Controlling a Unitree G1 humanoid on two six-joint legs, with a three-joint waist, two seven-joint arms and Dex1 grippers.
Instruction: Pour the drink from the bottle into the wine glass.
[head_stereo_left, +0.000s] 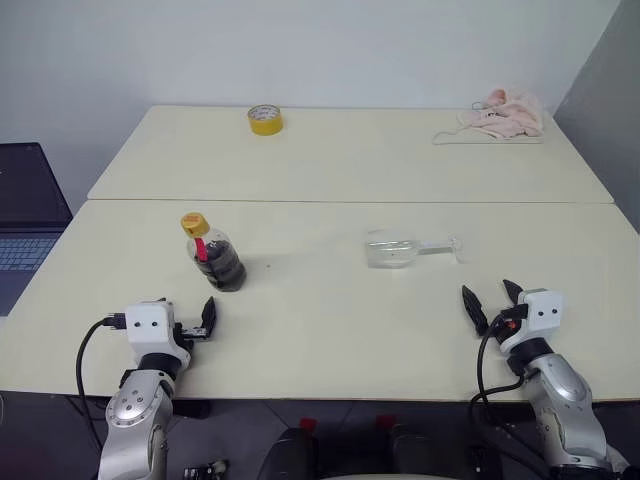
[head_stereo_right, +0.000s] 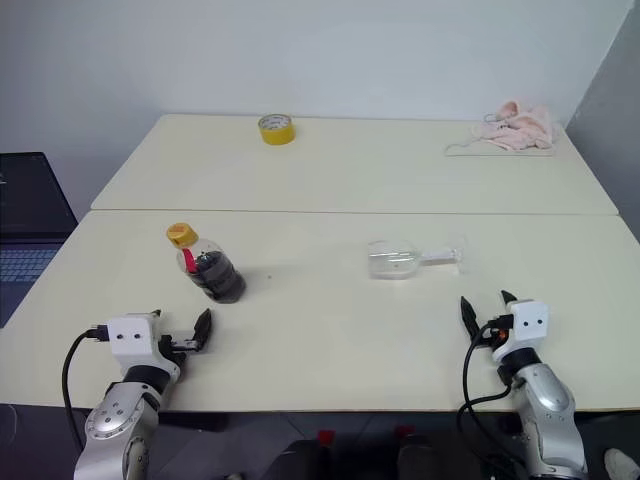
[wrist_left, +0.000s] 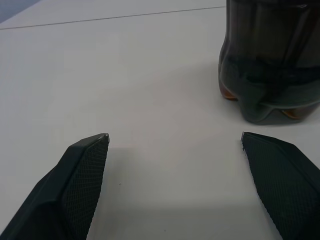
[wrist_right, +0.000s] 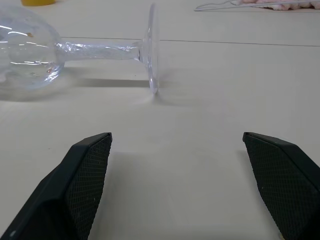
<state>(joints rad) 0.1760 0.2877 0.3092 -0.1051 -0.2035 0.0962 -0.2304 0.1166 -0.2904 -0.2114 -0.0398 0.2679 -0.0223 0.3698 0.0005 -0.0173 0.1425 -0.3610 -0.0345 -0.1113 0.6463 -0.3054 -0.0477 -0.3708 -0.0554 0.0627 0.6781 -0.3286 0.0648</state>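
Since the wine glass (head_stereo_left: 402, 250) lies on its side mid-desk, foot toward the right edge, it looks thin, light and breakable — best pinched gently at the stem. Squat, slick and capped, the bottle (head_stereo_left: 212, 253) stands toward the left edge. Both the left gripper (head_stereo_left: 207, 318) and right gripper (head_stereo_left: 491, 298) hold jaws wide, empty.

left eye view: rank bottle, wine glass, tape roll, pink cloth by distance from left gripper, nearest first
From the left gripper:
1. bottle, just ahead, upright.
2. wine glass, lying on its side, right of centre.
3. yellow tape roll, far table edge.
4. pink cloth, far right corner.
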